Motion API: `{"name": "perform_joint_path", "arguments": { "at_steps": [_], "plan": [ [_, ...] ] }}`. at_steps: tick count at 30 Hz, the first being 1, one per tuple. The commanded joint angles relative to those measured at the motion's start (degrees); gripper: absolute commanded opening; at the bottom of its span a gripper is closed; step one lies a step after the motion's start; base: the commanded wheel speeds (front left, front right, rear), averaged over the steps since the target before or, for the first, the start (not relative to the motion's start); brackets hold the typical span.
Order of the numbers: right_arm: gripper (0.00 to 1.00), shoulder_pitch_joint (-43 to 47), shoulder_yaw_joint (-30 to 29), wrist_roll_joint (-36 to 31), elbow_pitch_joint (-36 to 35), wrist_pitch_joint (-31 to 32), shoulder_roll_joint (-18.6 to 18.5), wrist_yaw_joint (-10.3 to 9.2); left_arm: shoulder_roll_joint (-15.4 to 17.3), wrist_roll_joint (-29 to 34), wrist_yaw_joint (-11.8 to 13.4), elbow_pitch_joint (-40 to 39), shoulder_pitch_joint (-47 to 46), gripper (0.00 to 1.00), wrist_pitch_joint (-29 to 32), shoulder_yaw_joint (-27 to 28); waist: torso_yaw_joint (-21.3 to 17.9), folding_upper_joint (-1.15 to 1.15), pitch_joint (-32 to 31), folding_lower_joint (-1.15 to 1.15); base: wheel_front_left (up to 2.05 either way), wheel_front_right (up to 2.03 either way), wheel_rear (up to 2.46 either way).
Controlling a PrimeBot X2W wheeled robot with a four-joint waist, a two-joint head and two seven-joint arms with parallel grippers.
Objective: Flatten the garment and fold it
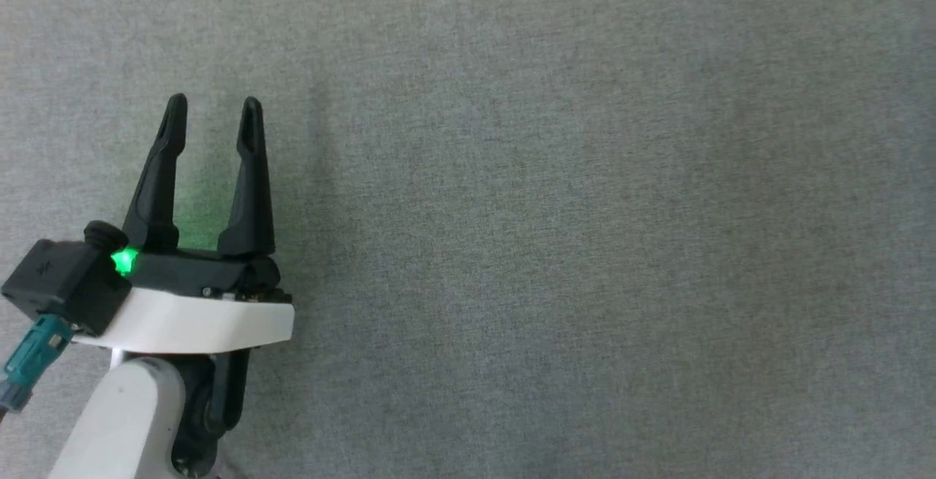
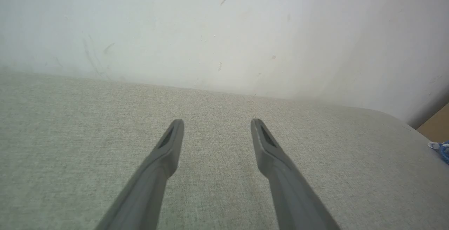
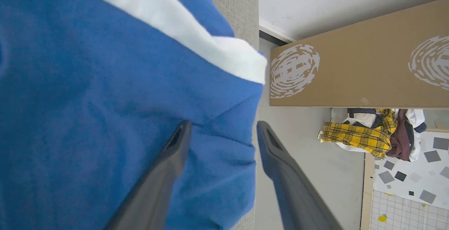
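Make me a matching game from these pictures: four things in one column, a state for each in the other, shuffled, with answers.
1. bright blue thin-fabric shorts
2. flat brown cardboard panel
3. yellow plaid cloth
4. left gripper with two dark fingers

A. open over bare grey upholstery
B. heaped with other clothes
C. crossed by a white stripe
D. printed with white swirls

Pairs: 1-C, 2-D, 3-B, 4-A

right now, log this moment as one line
left hand: open, over grey surface | right hand: open, fingers straddling garment edge | garment: blue, white stripe, wrinkled, near surface edge
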Motion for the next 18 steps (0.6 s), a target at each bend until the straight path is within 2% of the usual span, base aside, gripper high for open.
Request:
{"name": "perform_joint_path", "arguments": {
  "at_steps": [1,8,13,14,18],
  "plan": [
    [1.00,-0.78,0.09,-0.45,0.87,-1.04,0.33,-0.08,0.24,0.79,0.19,0.27,-0.01,1.00,-0.51,0.13,-0.44,-0.01,-1.63,0.00,0.00,0.00,0.00],
    [1.00,-0.12,-1.93,0.12,2.83,-7.92,3.68,-0.08,0.02,2.67,1.83,2.80,1.97,1.00,-1.90,0.54,-1.21,-0.01,-7.41,0.00,0.00,0.00,0.00],
    [1.00,3.30,-2.18,0.57,1.40,-13.80,8.68,-0.08,-1.31,2.34,2.06,5.30,4.59,1.00,-2.81,0.55,-1.47,-0.01,-13.89,0.00,0.00,0.00,0.00],
    [1.00,3.30,-2.18,0.57,1.40,-13.80,8.68,-0.08,-1.31,2.34,2.06,5.30,4.59,1.00,-2.81,0.55,-1.47,-0.01,-13.89,0.00,0.00,0.00,0.00],
    [1.00,6.84,-1.67,1.36,-1.10,-18.46,13.81,-0.08,-2.55,1.74,2.42,6.54,7.64,1.00,-3.35,1.24,-1.35,-0.01,-19.10,0.00,0.00,0.00,0.00]
  ]
}}
